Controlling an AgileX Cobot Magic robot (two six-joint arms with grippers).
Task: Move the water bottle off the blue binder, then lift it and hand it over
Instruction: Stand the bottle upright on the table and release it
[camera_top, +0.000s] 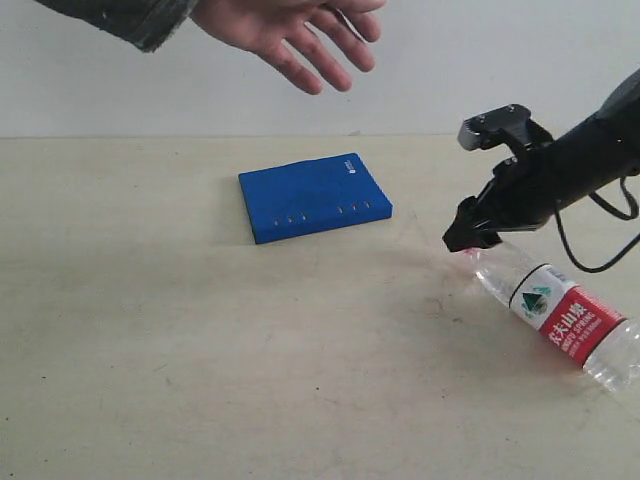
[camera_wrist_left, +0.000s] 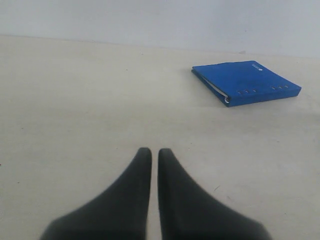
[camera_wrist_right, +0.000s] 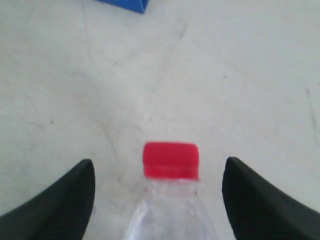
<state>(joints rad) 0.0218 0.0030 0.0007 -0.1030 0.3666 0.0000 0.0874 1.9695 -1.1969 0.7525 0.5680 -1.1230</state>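
Note:
The water bottle (camera_top: 560, 312) lies on its side on the table at the right, off the blue binder (camera_top: 313, 197). Its red cap (camera_wrist_right: 170, 160) points toward the binder. My right gripper (camera_wrist_right: 158, 172) is open, one finger on each side of the bottle's neck, with clear gaps to the cap. In the exterior view it (camera_top: 470, 238) hangs just over the cap end. The binder (camera_wrist_left: 247, 82) lies flat and closed at the middle back. My left gripper (camera_wrist_left: 154, 153) is shut on nothing, high over bare table, well short of the binder.
A person's open hand (camera_top: 295, 32) with a grey sleeve reaches in from the top, above and behind the binder. A corner of the binder (camera_wrist_right: 131, 5) shows in the right wrist view. The beige table (camera_top: 200, 350) meets a white wall at the back.

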